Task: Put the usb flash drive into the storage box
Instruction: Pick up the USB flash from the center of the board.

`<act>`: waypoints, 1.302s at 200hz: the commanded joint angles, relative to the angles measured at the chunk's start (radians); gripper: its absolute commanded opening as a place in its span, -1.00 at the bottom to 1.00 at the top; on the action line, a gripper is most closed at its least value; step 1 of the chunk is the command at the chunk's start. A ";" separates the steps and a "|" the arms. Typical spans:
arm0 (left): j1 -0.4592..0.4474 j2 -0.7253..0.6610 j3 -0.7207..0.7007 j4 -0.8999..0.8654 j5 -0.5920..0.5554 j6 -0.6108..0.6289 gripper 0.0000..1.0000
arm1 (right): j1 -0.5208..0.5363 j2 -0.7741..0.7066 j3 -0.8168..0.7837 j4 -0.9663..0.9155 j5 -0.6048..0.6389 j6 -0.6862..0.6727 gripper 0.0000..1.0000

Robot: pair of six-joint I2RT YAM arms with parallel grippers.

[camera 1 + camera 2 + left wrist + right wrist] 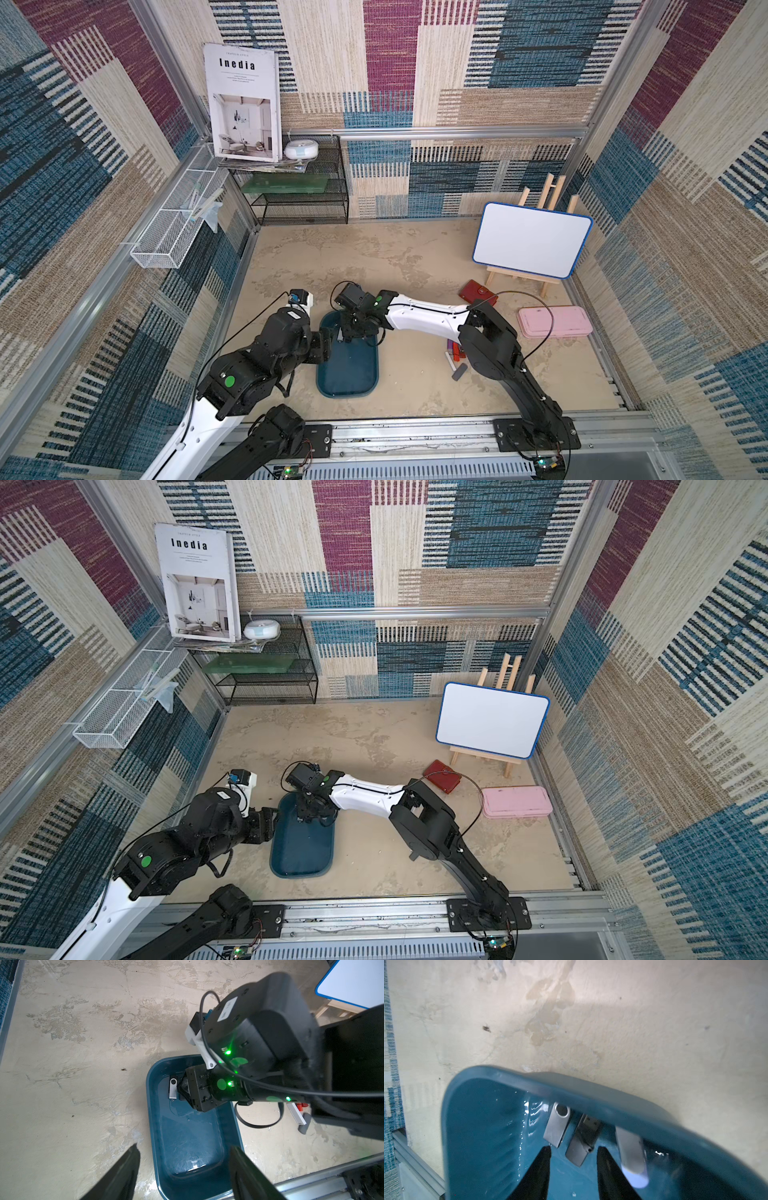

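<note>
The storage box [351, 374] is a shallow teal tray on the beige floor, seen in both top views [301, 854]. The usb flash drive [173, 1088], silver swivel cover on a dark body, lies flat inside at the far end of the box. In the right wrist view the usb flash drive [557, 1124] sits just past the tips of my right gripper [574, 1148], which is open over the box floor and grips nothing. My left gripper [184, 1146] is open and empty, its fingers held high by the box's left side.
A pink case [555, 322], a red wallet [478, 293] and a whiteboard on an easel [532, 239] stand at the right. Loose pens [453, 353] lie right of the box. A black wire shelf [299, 195] and a white wire basket [178, 224] are at the back left.
</note>
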 commanded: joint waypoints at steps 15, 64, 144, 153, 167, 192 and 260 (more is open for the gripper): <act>0.000 0.000 0.001 -0.004 -0.012 -0.001 0.44 | -0.001 -0.074 -0.025 -0.026 0.028 -0.025 -0.15; 0.000 0.004 -0.001 -0.004 -0.011 -0.001 0.44 | -0.021 -0.290 -0.183 -0.073 0.185 -0.037 -0.15; -0.028 0.055 0.001 0.009 0.069 0.019 0.43 | -0.309 -0.973 -0.892 0.122 0.430 -0.208 -0.03; -0.038 0.073 0.001 0.017 0.099 0.030 0.43 | -0.360 -1.044 -0.966 0.153 0.443 -0.224 -0.01; -0.060 0.114 0.012 0.022 0.155 0.048 0.39 | -0.429 -1.131 -1.067 0.202 0.458 -0.243 0.04; -0.145 0.206 0.024 0.029 0.187 0.024 0.32 | -0.533 -1.233 -1.229 0.301 0.461 -0.261 0.07; -0.468 0.590 0.070 0.304 0.126 -0.225 0.25 | -0.575 -1.339 -1.433 0.455 0.556 -0.222 0.11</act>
